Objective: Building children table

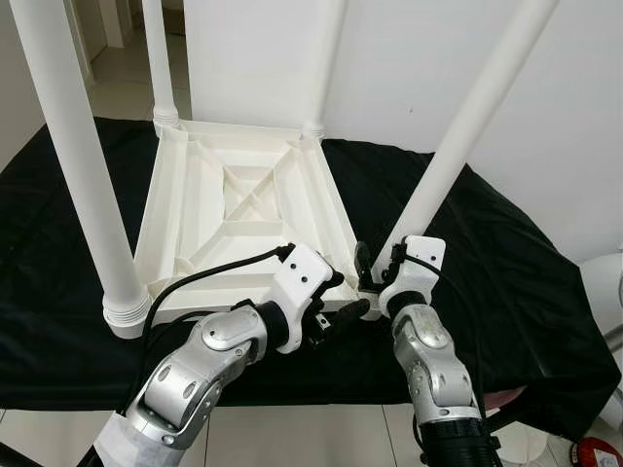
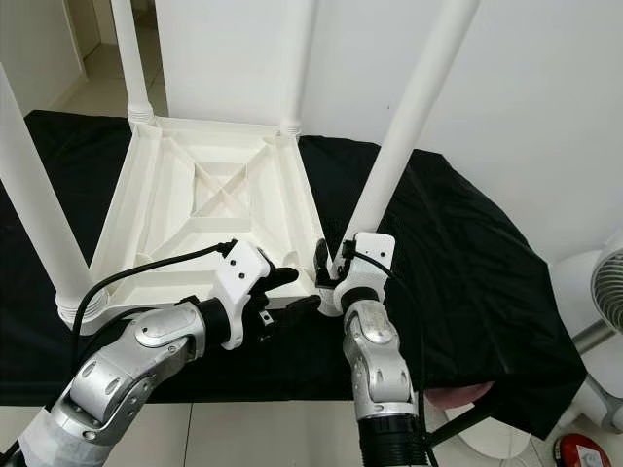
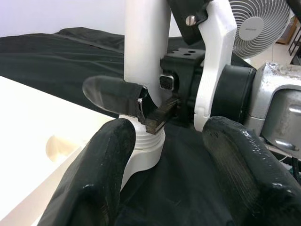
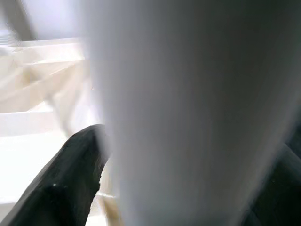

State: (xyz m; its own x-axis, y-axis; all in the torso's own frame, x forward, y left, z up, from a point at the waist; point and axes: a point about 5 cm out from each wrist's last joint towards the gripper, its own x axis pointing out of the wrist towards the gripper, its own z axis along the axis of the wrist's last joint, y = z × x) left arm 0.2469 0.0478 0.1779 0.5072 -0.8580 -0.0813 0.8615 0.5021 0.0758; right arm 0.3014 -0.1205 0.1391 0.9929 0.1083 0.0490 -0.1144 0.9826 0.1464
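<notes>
Currently right gripper (image 2: 332, 275) clamping near-right table leg (image 2: 399, 146) just above its threaded base, left gripper (image 3: 160, 155) sitting beside it, fingers spread, inverted white tabletop (image 1: 243, 209) lying on black cloth (image 1: 506, 263).

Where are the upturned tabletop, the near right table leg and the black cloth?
upturned tabletop (image 1: 243, 209), left eye view, on the ribbed underside's centre.
near right table leg (image 1: 458, 146), left eye view, midway up its shaft.
black cloth (image 1: 487, 263), left eye view, on its bare right part.

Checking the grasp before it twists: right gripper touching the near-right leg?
Touching. In the left wrist view, the right gripper closes its black fingers against the near-right leg just above its threaded base, no gap visible. The right wrist view agrees.
</notes>
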